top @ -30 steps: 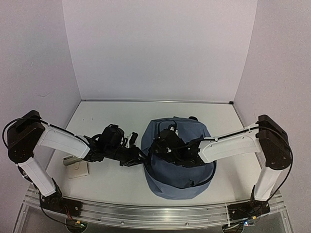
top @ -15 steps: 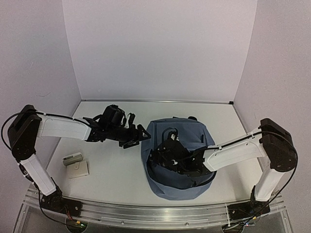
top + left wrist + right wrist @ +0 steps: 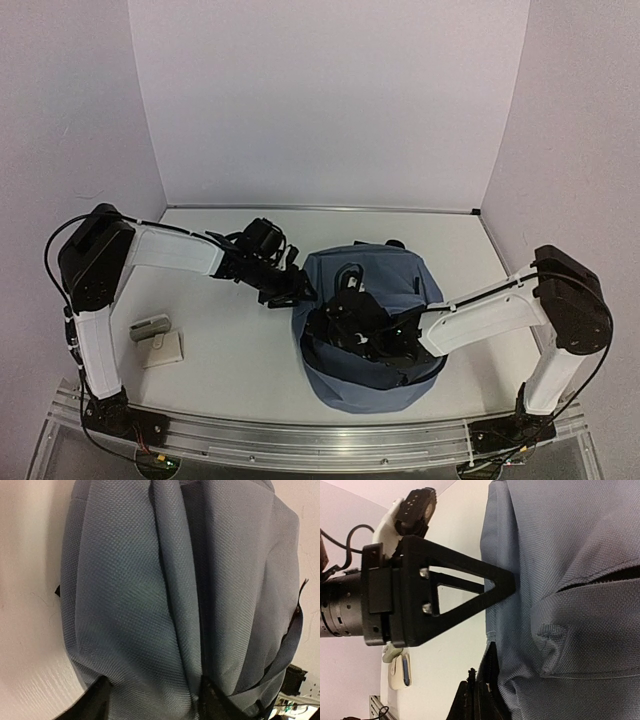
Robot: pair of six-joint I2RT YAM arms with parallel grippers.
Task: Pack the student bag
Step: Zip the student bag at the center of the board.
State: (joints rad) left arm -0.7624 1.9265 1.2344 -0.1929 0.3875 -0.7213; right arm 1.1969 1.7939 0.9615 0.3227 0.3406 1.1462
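Note:
The student bag [image 3: 385,275], slate blue, lies flat right of the table's middle, its dark opening facing the near left. My left gripper [image 3: 297,288] is at the bag's far-left edge. In the left wrist view its black fingertips [image 3: 95,702] stand apart with a fold of the bag [image 3: 150,580] bulging between them; a pinch does not show. My right gripper [image 3: 335,335] sits on the bag's left side, at the opening. In the right wrist view the right gripper [image 3: 477,700] is shut on the black zipper edge of the bag [image 3: 570,555]. One left finger [image 3: 470,587] touches the bag's side seam.
A small white and grey case [image 3: 150,327] and a beige pad [image 3: 163,349] lie near the left arm's base; the case [image 3: 400,670] also shows in the right wrist view. A metal rail [image 3: 300,440] runs along the near edge. Walls close in on three sides.
My left arm rose from the bag's near-left side, swung back, then came in on the far-left edge; its jaws widened, then narrowed. The right gripper slid slightly nearer, staying shut on the bag.

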